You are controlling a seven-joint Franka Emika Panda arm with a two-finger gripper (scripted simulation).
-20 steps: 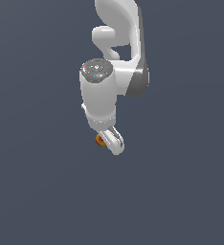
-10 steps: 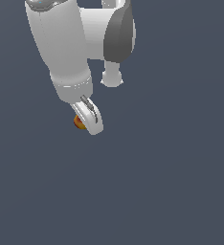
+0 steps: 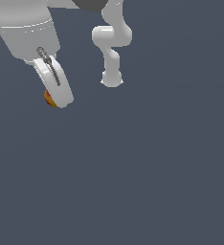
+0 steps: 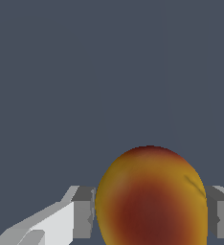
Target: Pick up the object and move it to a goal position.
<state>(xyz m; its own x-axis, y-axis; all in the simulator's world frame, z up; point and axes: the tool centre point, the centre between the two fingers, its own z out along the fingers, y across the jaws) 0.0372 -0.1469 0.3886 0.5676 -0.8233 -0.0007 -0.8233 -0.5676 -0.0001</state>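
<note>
carry | gripper [image 3: 56, 100] fingers clamped on object [image 4: 151, 198] | grip firm, move smoothly to goal

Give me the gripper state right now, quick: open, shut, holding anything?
Gripper: shut on the small rounded orange-yellow lump with dark red patches, a finger pressed against each side of it.
</note>
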